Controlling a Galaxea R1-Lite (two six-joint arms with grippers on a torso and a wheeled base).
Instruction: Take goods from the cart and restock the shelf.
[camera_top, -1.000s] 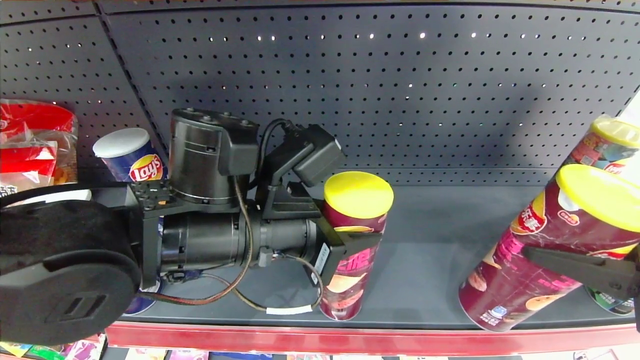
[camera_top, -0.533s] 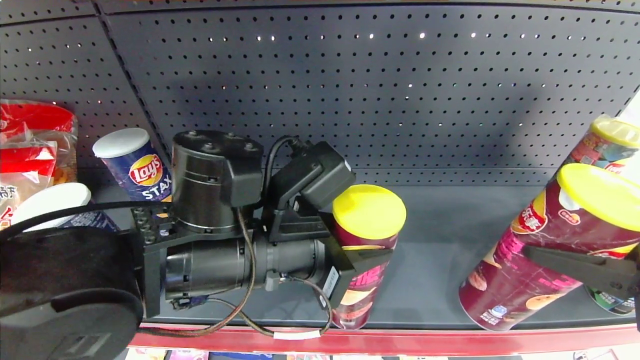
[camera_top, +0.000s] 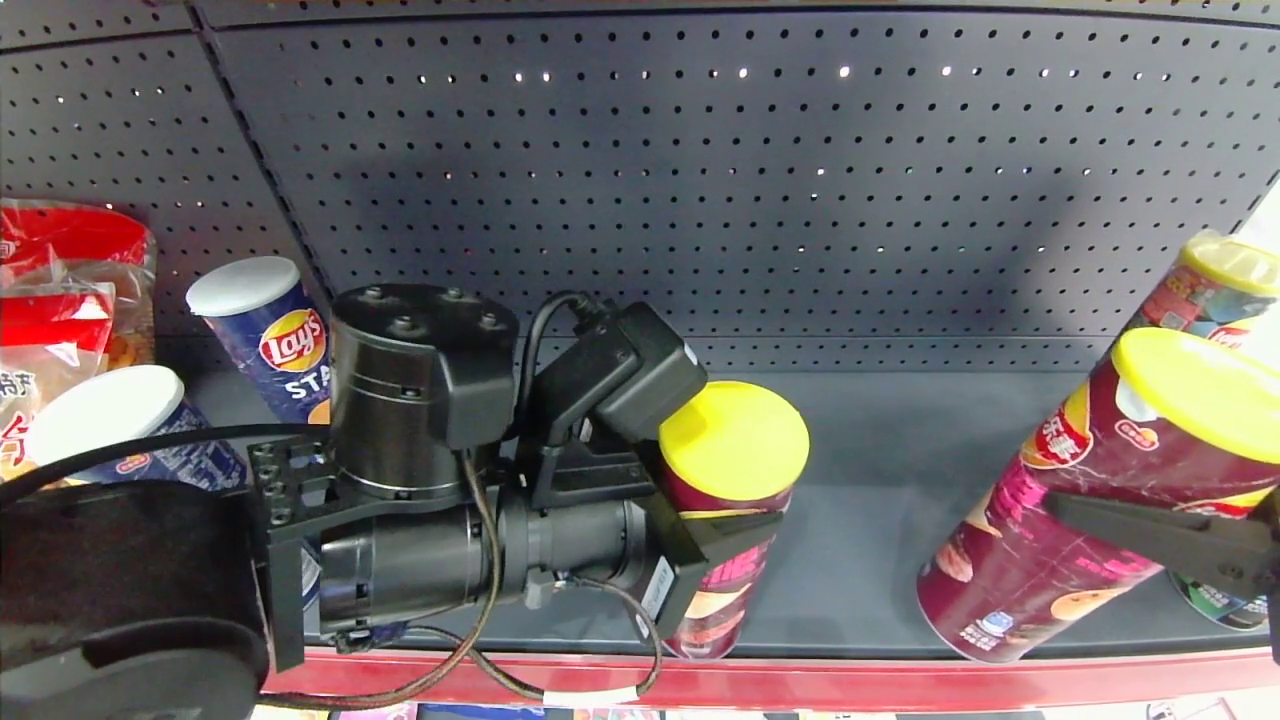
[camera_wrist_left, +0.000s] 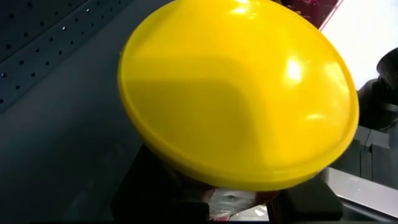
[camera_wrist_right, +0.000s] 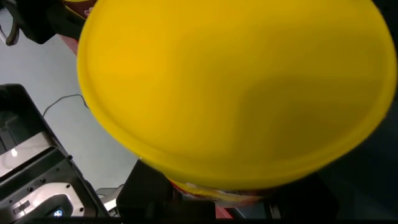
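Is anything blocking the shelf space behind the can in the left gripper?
Nothing visible. Behind the can in the left gripper the shelf is bare to the pegboard; blue cans stand off to its left.

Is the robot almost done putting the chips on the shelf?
Not yet. Looks done: two blue cans stand at the shelf's left. In hand: the left end effector grips a red can at the front edge; the right end effector grips a second can, tilted. Left: stand both down and let go.
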